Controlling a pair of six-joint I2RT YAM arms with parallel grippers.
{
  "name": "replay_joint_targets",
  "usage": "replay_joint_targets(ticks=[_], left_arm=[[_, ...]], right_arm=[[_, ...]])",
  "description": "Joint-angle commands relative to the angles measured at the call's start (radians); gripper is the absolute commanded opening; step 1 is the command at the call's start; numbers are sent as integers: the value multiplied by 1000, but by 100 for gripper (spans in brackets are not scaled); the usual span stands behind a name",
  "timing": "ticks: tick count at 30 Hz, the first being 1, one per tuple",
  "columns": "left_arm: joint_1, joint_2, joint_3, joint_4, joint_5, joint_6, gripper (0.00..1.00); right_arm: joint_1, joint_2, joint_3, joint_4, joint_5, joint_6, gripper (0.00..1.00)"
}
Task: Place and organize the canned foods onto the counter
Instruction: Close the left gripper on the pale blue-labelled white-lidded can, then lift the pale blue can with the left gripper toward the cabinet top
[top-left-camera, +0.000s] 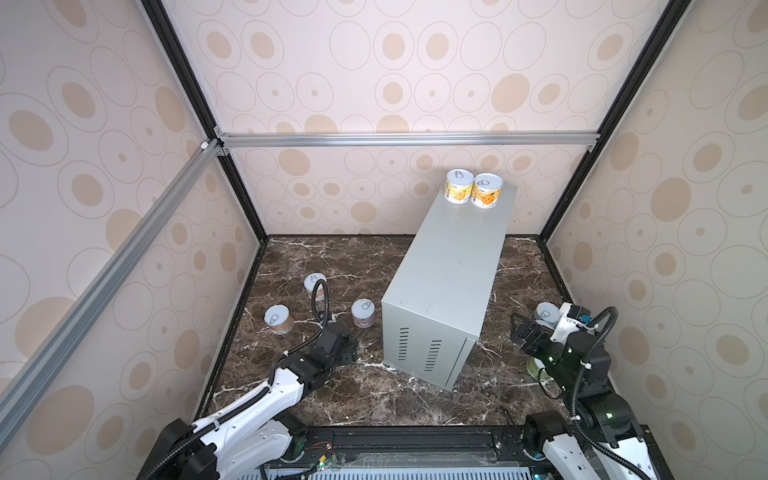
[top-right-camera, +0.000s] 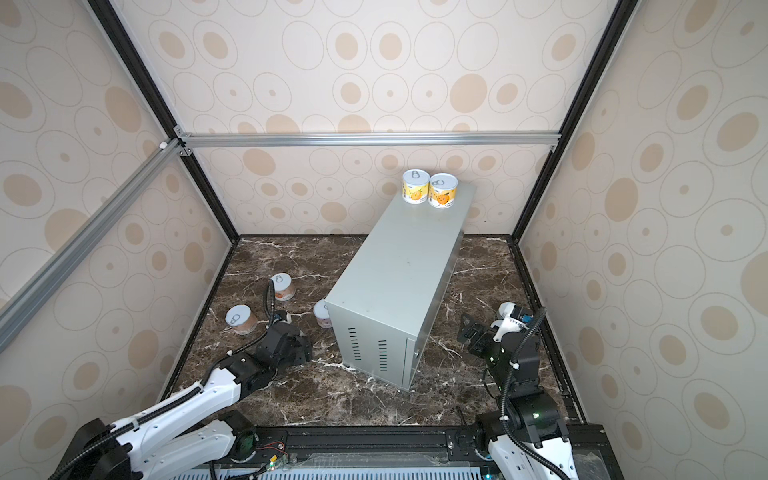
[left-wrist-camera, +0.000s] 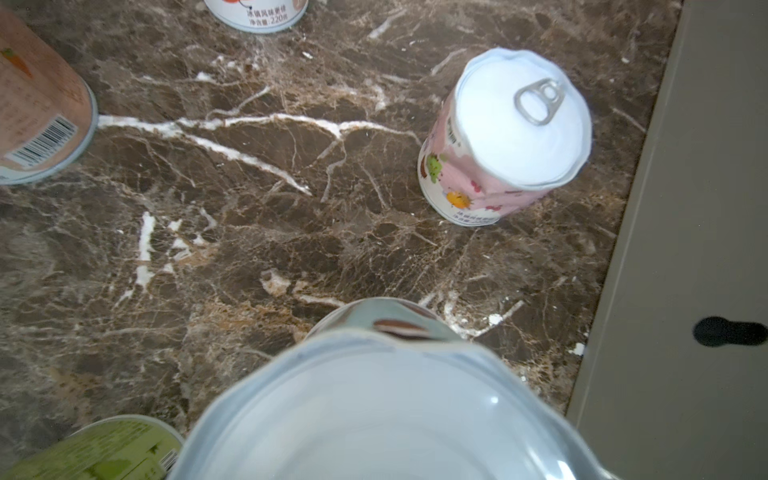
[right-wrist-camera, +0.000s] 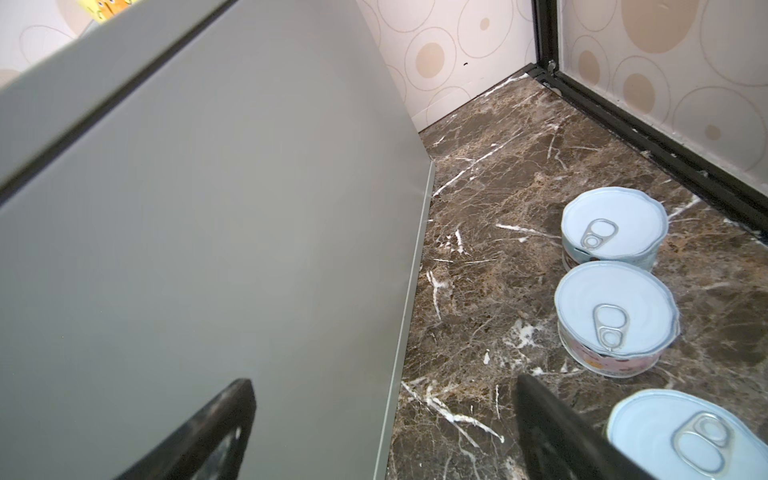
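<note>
Closest in, a pale-blue can (left-wrist-camera: 374, 415) fills my left wrist view, right under my left tool (top-left-camera: 349, 351). That tool's fingers are out of sight, but it grips the can. A green can (left-wrist-camera: 104, 449) lies just beside it on the marble surface (top-left-camera: 415, 399). My right tool (right-wrist-camera: 384, 382) stands wide open with nothing between its fingers, close to the long side of the grey desk (top-left-camera: 449, 266). Three lid-up cans (right-wrist-camera: 615, 316) stand in a row alongside it, and one of them shows in a top view at its 1 o'clock. From the left tool, a pink can (top-left-camera: 363, 312) stands upright at 1 o'clock near the desk's vented end, a salmon can (top-left-camera: 277, 319) at 10 o'clock and another can (top-left-camera: 316, 286) at 11 o'clock. Farthest off, at the scene's 12 o'clock, two yellow-orange cans (top-left-camera: 459, 186) stand touching, side by side, on the far end of the desk top.
</note>
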Motion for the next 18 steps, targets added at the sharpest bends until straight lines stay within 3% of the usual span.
replay_joint_targets(ticks=[1,18], left_arm=[[-8,-63,85,-35,-22,36,65],[-7,-278,205,-129,56,137,65]], right_arm=[[5,12,48,-20,-55,6,99],[5,33,152,-99,-115,-60,99]])
